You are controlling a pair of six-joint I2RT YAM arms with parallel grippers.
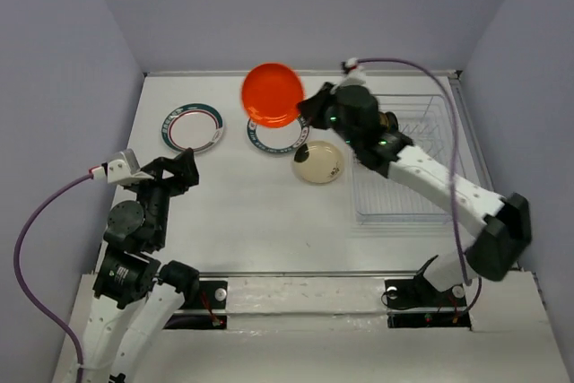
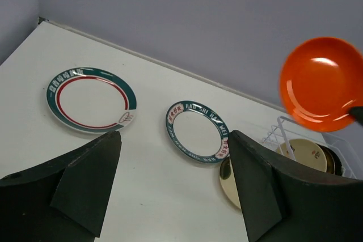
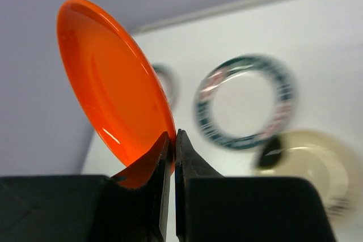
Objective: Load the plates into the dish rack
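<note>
right gripper (image 3: 172,140) clamps orange plate (image 1: 272,94).

Obs: right gripper (image 1: 309,107) holds orange plate (image 1: 272,94) aloft.
Grip at plate's 4 o'clock rim, over table (image 1: 251,221) 12 o'clock. Plate overlaps one patterned plate (image 1: 280,138); second patterned plate (image 1: 192,127) at table 10 o'clock. Dish rack (image 1: 395,204) at table 3 o'clock; cream plate (image 1: 318,161) just beside it, at its 9 o'clock.

near table (image 1: 260,221) open, plates (image 1: 191,127) farther back
</note>
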